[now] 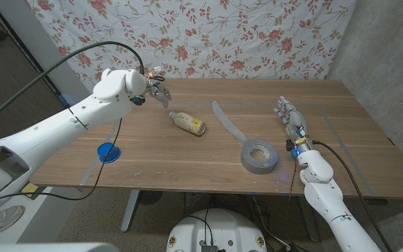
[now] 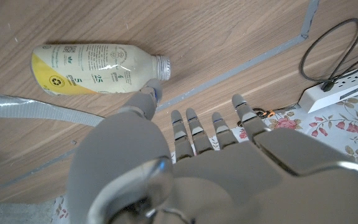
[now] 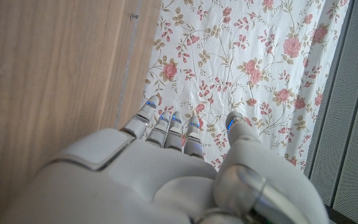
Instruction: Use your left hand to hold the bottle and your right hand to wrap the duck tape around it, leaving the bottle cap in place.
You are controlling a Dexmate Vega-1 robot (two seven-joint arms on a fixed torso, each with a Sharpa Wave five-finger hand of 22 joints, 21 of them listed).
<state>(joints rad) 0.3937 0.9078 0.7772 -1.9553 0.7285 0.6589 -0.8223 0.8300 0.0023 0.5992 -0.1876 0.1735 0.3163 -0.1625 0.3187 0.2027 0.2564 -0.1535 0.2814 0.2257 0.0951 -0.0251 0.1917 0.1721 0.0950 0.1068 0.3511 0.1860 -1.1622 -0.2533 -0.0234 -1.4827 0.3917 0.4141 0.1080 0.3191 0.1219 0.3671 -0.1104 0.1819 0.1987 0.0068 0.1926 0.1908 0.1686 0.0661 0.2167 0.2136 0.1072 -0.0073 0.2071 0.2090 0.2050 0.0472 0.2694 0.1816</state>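
Yellow-labelled bottle [image 1: 187, 123] lying flat, neck toward left hand [image 1: 155, 91], both hands empty, fingers apart

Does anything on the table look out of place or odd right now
The bottle lies on its side, and its neck has a silver cap on it. A strip of tape trails across the table, still attached to the tape roll.

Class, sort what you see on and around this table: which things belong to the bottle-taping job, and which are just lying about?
Belong to the job:
bottle, lying on its side
roll of duct tape
strip of tape
left robot hand, open above the table
right robot hand, open

Just lying about:
blue round object
white power strip
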